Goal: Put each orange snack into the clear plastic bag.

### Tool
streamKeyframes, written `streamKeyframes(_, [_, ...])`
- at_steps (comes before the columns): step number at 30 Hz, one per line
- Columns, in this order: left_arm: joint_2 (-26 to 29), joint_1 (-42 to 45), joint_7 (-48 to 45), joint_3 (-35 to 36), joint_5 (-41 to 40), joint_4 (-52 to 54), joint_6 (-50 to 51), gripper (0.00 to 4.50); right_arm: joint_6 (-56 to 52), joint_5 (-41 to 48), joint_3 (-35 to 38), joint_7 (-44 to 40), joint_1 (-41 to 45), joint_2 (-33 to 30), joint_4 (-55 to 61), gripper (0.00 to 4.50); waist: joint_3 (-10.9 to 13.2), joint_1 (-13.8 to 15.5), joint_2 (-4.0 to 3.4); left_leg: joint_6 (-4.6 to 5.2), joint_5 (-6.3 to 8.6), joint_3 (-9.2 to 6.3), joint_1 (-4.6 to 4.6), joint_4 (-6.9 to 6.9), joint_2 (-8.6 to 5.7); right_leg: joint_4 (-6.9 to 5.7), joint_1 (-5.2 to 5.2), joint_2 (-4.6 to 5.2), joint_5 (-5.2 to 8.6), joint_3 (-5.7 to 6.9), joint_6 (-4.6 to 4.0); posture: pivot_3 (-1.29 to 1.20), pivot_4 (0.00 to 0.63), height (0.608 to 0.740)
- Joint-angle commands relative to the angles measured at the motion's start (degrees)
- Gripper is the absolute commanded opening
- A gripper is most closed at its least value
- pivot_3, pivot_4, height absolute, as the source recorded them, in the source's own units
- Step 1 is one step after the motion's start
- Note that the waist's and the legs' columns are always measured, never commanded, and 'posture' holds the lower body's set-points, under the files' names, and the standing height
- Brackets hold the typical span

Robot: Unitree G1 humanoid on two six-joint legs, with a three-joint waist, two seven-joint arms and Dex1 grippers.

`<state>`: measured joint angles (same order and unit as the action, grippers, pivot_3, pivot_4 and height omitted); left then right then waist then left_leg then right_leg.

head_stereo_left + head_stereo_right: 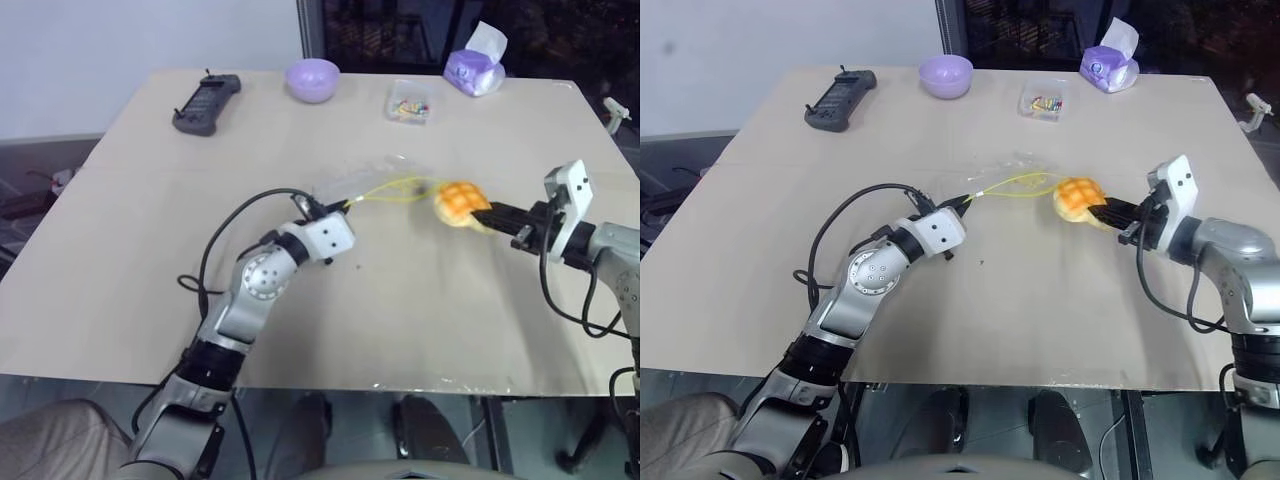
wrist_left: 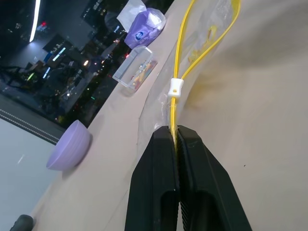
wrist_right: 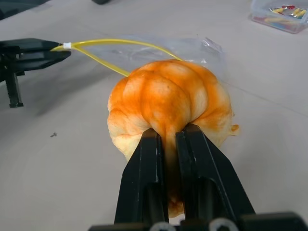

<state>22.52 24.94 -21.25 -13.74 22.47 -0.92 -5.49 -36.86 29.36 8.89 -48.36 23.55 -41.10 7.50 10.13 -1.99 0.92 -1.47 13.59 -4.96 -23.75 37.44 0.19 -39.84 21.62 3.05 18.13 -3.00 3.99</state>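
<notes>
My right gripper (image 1: 478, 214) is shut on the orange snack (image 1: 459, 201), a round bun with a grid-marked top, and holds it just above the table, squeezed between the fingers (image 3: 144, 178). The clear plastic bag (image 1: 385, 180) lies crinkled on the table just left of the snack, its yellow-edged mouth (image 3: 110, 45) standing open toward the bun. My left gripper (image 1: 345, 204) is shut on the end of that yellow strip (image 2: 174, 113), next to the small white slider (image 2: 176, 88).
At the table's far edge sit a lilac bowl (image 1: 313, 79), a small clear box of colourful bits (image 1: 409, 103), a purple tissue pack (image 1: 474, 68) and a dark handheld controller (image 1: 207, 102). Bare tabletop (image 1: 400, 310) stretches in front of both arms.
</notes>
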Motion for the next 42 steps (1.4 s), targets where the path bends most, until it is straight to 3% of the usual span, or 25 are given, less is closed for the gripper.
streamKeyframes(1, [-0.3, 1.3, 0.6, -0.1, 0.2, 0.5, -1.0, 0.00, -1.4, 1.1, -2.0, 0.4, 2.5, 1.0, 3.7, 0.02, 0.0, -0.2, 0.00, 0.00, 0.00, 0.00, 0.01, 0.00, 0.00, 0.00, 0.00, 0.00, 0.00, 0.00, 0.00, 0.00, 0.150, 0.740])
streamKeyframes(25, [-0.6, 1.4, -1.4, -1.6, -1.2, 0.5, -5.9, 0.00, 0.2, -2.8, -8.9, -5.3, 14.4, 7.4, -17.6, 0.02, 0.0, -0.3, -0.01, 0.00, 0.00, 0.01, 0.00, 0.00, 0.00, 0.00, 0.02, 0.00, 0.00, -0.01, 0.00, 0.00, 0.150, 0.740])
streamKeyframes(34, [-1.2, 1.4, -2.3, -2.2, -1.4, -0.7, -6.9, 0.00, -1.6, -5.6, -8.8, 2.6, 23.9, 15.4, -26.6, 0.02, 0.0, -0.4, -0.02, -0.01, -0.01, 0.01, 0.00, 0.00, 0.00, -0.01, 0.05, -0.01, 0.00, -0.01, 0.00, 0.00, 0.150, 0.740])
streamKeyframes(39, [-1.6, 1.6, -2.3, -2.3, -1.3, -1.0, -7.1, 0.00, 2.3, -9.6, -10.1, 6.3, 24.7, 19.1, -25.8, 0.02, 0.0, -0.4, -0.03, -0.02, -0.01, -0.02, -0.04, -0.01, 0.00, -0.02, 0.09, -0.01, 0.00, 0.01, 0.00, 0.00, 0.150, 0.740])
streamKeyframes(40, [-1.7, 1.6, -2.3, -2.3, -1.3, -1.1, -7.1, 0.00, 3.1, -10.6, -11.5, 5.4, 24.1, 18.8, -24.5, 0.93, 0.0, -0.3, -0.03, -0.02, -0.01, -0.01, -0.04, -0.01, -0.01, -0.02, 0.09, 0.00, 0.00, 0.00, 0.00, 0.00, 0.150, 0.740])
streamKeyframes(42, [-1.8, 1.6, -2.2, -2.1, -1.4, -1.2, -7.0, 0.00, 3.6, -11.4, -12.3, 4.6, 23.3, 18.5, -23.1, 1.71, 0.0, -0.3, -0.03, -0.02, -0.01, -0.01, -0.04, -0.01, -0.02, -0.01, 0.09, 0.01, 0.00, 0.00, 0.00, 0.00, 0.150, 0.740])
